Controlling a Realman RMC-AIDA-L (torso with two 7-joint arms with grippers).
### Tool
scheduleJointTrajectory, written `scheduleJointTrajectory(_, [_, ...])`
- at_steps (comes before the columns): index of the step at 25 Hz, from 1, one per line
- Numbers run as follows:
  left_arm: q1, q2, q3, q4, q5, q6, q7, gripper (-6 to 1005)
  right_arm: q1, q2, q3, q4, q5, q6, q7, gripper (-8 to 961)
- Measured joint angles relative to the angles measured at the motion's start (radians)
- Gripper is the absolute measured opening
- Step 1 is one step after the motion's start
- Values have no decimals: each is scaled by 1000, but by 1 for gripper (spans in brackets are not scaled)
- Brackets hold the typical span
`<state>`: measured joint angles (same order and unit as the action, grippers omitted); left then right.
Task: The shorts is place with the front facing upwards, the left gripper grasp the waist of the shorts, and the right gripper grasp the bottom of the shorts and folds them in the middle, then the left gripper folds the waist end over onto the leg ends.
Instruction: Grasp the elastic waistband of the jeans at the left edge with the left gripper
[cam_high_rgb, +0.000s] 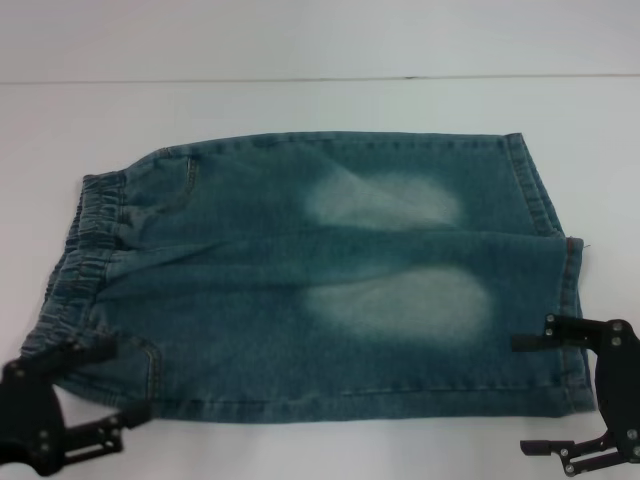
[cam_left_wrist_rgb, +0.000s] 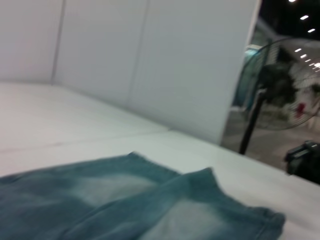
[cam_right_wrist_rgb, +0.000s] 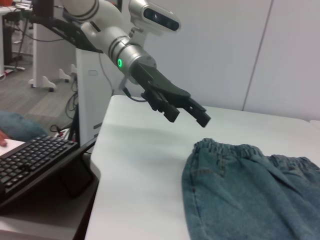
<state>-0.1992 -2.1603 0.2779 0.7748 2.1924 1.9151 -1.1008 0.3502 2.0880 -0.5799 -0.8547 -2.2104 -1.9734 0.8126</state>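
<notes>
The blue-green denim shorts (cam_high_rgb: 330, 280) lie flat on the white table (cam_high_rgb: 300, 100), pale bleached patches upward. The ruffled waist (cam_high_rgb: 80, 250) points to the left and the bottom of the shorts (cam_high_rgb: 562, 300) to the right. My left gripper (cam_high_rgb: 130, 378) is open at the near waist corner, one finger over the fabric and one off its edge. The right wrist view shows this gripper (cam_right_wrist_rgb: 189, 118) hovering above the table beside the waist (cam_right_wrist_rgb: 225, 148). My right gripper (cam_high_rgb: 520, 395) stands open at the near leg hem corner, holding nothing. The left wrist view shows the leg ends (cam_left_wrist_rgb: 260, 220).
White wall panels (cam_left_wrist_rgb: 150, 60) close off the back of the table. A standing fan (cam_left_wrist_rgb: 280, 90) is beyond the table's right end. A keyboard (cam_right_wrist_rgb: 35, 160) sits on a low desk past the left edge.
</notes>
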Motion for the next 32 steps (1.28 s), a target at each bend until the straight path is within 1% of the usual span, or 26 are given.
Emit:
scheduleJointTrajectory(2, [4, -6, 0, 81, 0, 0, -84, 894, 1, -1, 12, 0, 0, 0, 0, 947])
scheduleJointTrajectory(6, [12, -8, -14, 194, 2, -22, -200, 893, 4, -2, 24, 0, 0, 4, 3, 947])
scheduleJointTrajectory(11, [16, -3, -25, 259, 15, -96, -250, 890, 4, -4, 24, -1, 0, 10, 3, 947])
scheduleJointTrajectory(17, [13, -3, -16, 248, 43, -225, -250, 887, 6, -2, 23, -1, -1, 15, 3, 947])
scheduleJointTrajectory(22, [-6, -3, 21, 206, 79, -315, -252, 884, 7, 0, 23, -1, -1, 15, 3, 947])
scheduleJointTrajectory(32, [-37, -5, 37, 171, 140, -389, -257, 878, 7, 2, 18, -1, 0, 13, 3, 946])
